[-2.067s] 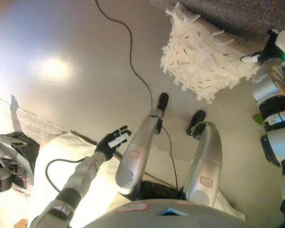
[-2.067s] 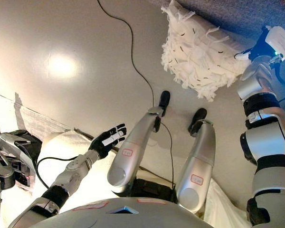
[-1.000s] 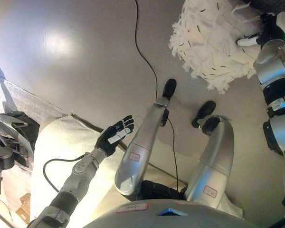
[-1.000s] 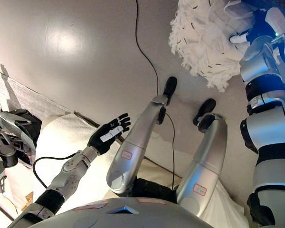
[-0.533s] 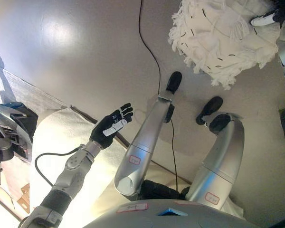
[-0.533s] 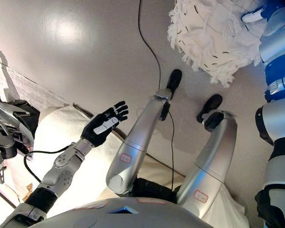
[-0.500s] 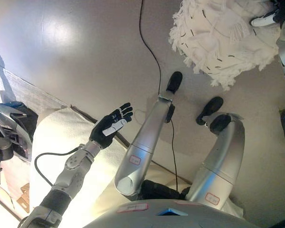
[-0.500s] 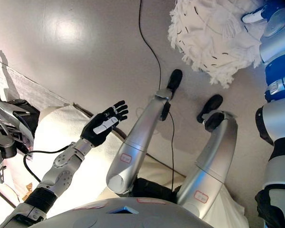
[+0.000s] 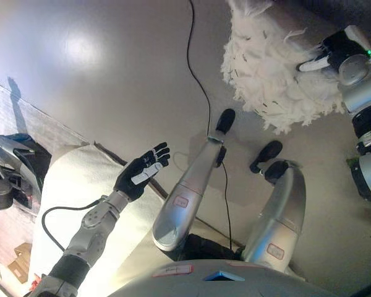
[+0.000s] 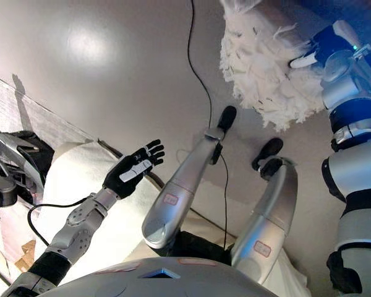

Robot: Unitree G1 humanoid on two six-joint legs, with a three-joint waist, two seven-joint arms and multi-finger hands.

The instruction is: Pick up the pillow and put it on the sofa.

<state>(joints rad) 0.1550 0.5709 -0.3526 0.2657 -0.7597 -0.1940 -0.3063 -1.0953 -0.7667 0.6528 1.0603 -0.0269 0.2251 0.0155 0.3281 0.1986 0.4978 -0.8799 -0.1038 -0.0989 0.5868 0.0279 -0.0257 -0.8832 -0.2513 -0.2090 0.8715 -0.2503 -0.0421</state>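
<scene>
Taking the pillow [image 9: 273, 75] as my mark: far off to its lower left I see dark equipment [image 9: 6, 167] at the frame edge, sitting on a pale strip of flooring. Next to that, still well left of and below the pillow, a cream cloth [image 9: 68, 204] is spread on the grey floor [image 9: 99, 74].

My left hand [image 9: 142, 175] hangs over the cloth's upper edge, palm showing, fingers straight and spread, holding nothing. It is well apart from the pillow.

The pillow itself is white and fringed with small dark flecks, up at the top right, above the grey floor. Its upper right side meets a dark sofa [image 9: 358, 15] showing in the corner.

My right hand [image 9: 331, 52] is against the pillow's right side. A white fingertip [image 9: 309, 64] lies on the fabric; the hand is gripping it.
</scene>
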